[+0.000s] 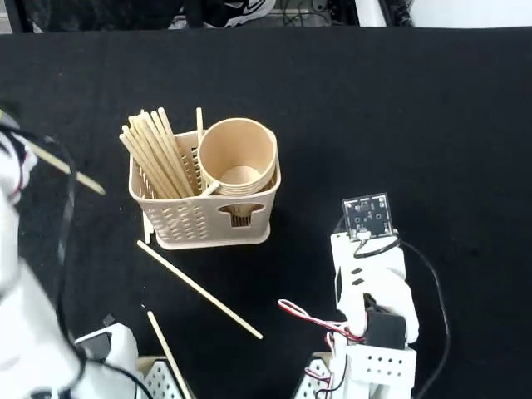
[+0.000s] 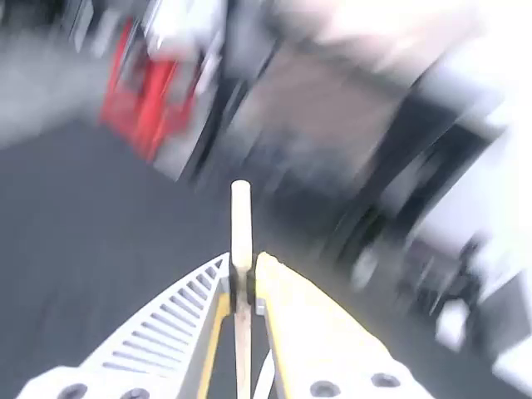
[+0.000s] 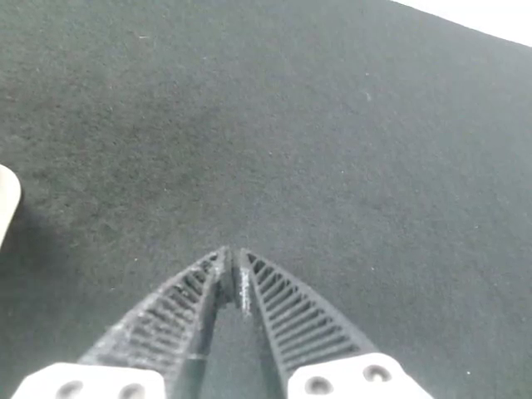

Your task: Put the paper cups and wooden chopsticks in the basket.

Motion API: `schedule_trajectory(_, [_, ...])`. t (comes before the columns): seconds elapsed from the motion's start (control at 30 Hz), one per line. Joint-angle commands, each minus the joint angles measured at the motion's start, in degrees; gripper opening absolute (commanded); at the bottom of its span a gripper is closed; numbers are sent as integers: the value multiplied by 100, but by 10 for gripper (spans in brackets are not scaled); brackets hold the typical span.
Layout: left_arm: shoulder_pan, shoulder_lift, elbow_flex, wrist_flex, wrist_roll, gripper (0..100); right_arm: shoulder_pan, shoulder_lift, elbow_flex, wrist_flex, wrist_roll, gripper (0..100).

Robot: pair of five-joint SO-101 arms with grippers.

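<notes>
The left pincer (image 2: 241,270) is clamped on one pale wooden chopstick (image 1: 71,170), held up well left of the cream slotted plastic basket (image 1: 199,220). I judge the next move is to carry it over the rim and release it beside the chopstick bundle (image 1: 154,158). The nested tan paper cups (image 1: 237,154), count unclear, are already inside. Two loose chopsticks (image 1: 199,289) lie on the black table (image 1: 416,100). The right pincer (image 3: 233,258) is closed and empty.

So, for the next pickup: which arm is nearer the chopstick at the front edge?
Left: the left arm has its base beside that chopstick; the right arm sits far off to its right.
</notes>
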Motion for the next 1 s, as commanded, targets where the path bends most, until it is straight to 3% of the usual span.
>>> schedule_trajectory(0.0, [673, -475, -1015, -554, -220, 29, -44, -198, -22, -70, 53, 14])
schedule_trajectory(0.17, [2000, -642, -831, -765, -229, 29, -44, -198, -22, -70, 53, 14])
schedule_trajectory(0.37, [2624, -703, 1314, -1327, -264, 30, -35, -198, -22, -70, 53, 14])
schedule_trajectory(0.47, [2633, -712, 2308, -1688, -264, 54, -26, -198, -22, -70, 53, 14])
schedule_trajectory(0.63, [2651, -712, 2730, -1187, -211, 277, -26, -198, -22, -70, 53, 14])
schedule_trajectory(0.8, [2536, -1099, 2633, -571, -211, 277, -26, -198, -22, -70, 53, 14])
schedule_trajectory(0.97, [1042, -1319, 2818, -158, 316, 274, -44, -198, -22, -70, 53, 14])
